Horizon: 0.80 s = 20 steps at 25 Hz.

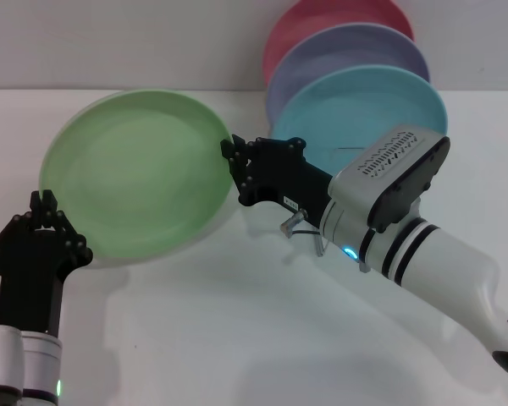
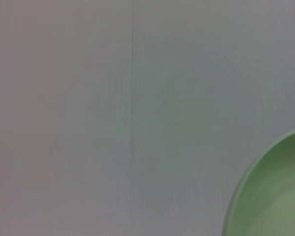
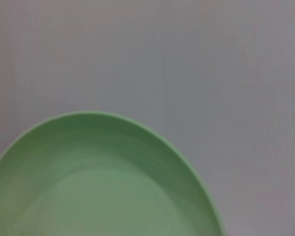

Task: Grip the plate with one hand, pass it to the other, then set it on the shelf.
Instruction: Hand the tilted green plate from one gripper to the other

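Note:
The light green plate (image 1: 135, 186) is held tilted above the white table, its face toward me. My right gripper (image 1: 234, 166) is shut on its right rim. The plate fills the lower part of the right wrist view (image 3: 98, 187). My left gripper (image 1: 44, 203) is at the plate's lower left edge; I cannot tell if it touches the rim. In the left wrist view only an arc of the plate (image 2: 275, 196) shows, off to one side. A bit of the silver wire shelf (image 1: 298, 222) shows under my right arm; most of it is hidden.
Three plates stand upright in the shelf at the back right: a pink plate (image 1: 322, 25), a lavender plate (image 1: 347, 51) and a turquoise plate (image 1: 364, 106). My right arm (image 1: 406, 228) crosses in front of them. The white table (image 1: 220, 338) lies below.

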### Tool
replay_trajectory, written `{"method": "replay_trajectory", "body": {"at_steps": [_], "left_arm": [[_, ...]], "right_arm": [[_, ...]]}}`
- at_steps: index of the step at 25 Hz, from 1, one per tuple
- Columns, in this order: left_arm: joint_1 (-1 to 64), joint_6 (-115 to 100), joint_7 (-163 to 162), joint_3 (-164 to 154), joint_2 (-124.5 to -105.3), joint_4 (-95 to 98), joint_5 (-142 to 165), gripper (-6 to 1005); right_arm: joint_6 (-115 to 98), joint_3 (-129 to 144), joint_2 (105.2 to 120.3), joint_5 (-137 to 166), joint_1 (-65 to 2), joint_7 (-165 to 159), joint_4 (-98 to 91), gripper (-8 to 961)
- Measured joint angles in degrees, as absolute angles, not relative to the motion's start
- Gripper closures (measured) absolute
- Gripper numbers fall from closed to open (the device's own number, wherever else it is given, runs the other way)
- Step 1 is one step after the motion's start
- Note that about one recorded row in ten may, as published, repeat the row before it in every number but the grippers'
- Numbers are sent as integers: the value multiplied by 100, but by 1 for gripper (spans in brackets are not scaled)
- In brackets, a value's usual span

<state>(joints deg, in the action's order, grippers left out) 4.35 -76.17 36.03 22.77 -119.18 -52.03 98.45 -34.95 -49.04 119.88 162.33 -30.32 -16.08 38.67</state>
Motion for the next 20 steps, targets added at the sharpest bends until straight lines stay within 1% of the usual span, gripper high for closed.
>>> {"method": "replay_trajectory", "body": {"at_steps": [14, 20], "left_arm": [[487, -7625, 3602, 2216, -11914, -5146, 9841, 968], [511, -7615, 3547, 2198, -11886, -5118, 9850, 968]], "right_arm": [[-3496, -4907, 11988, 16232, -3026, -1520, 3882, 928], [-3534, -4905, 11988, 16232, -2990, -1512, 3895, 927]]}}
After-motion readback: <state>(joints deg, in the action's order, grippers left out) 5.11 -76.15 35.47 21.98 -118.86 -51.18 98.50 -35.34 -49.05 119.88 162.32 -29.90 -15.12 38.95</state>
